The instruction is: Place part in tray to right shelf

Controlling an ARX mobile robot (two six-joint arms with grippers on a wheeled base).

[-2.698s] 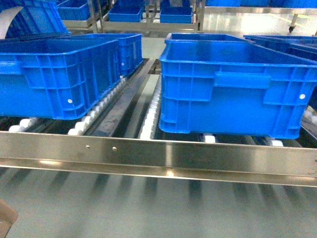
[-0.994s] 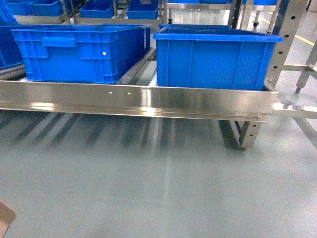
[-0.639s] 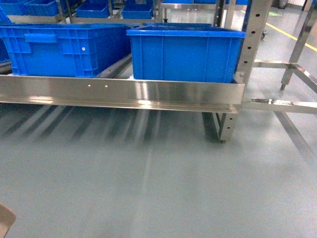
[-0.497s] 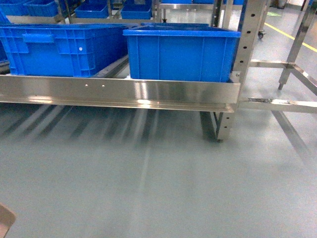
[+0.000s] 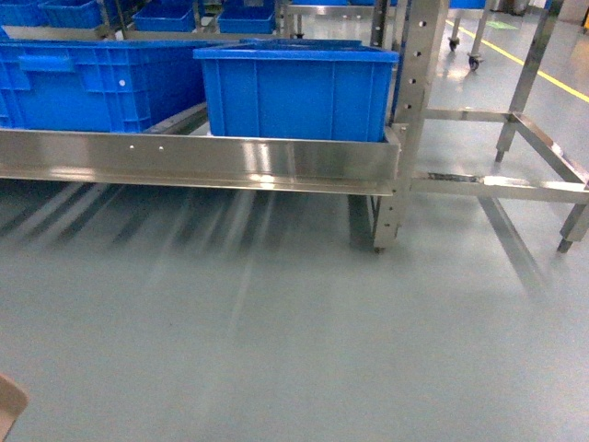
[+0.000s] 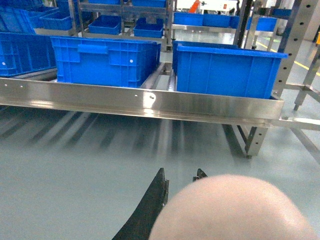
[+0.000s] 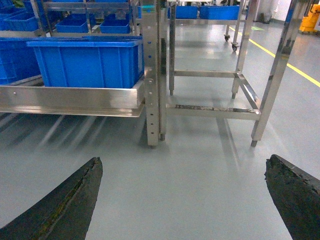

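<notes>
Head view: blue crates [image 5: 294, 92] on steel roller rack [image 5: 193, 164], bare frame [image 5: 515, 184] to right, beige tray corner [image 5: 9, 414] at bottom left. Part not visible.

Left wrist view: tray [image 6: 235, 210] covers lower right; left jaws [image 6: 177, 185] nearly closed.

Right wrist view: right jaws [image 7: 182, 200] spread wide, empty.

Advice: drive steady, keep tray level.

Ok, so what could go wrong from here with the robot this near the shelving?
1. The beige tray covers the lower right of the left wrist view and hides part of the left gripper. The part shows in no view, so a slipped load might go unnoticed.
2. The steel post and the empty frame stand close ahead. The right gripper, spread wide open, could clip them.
</notes>
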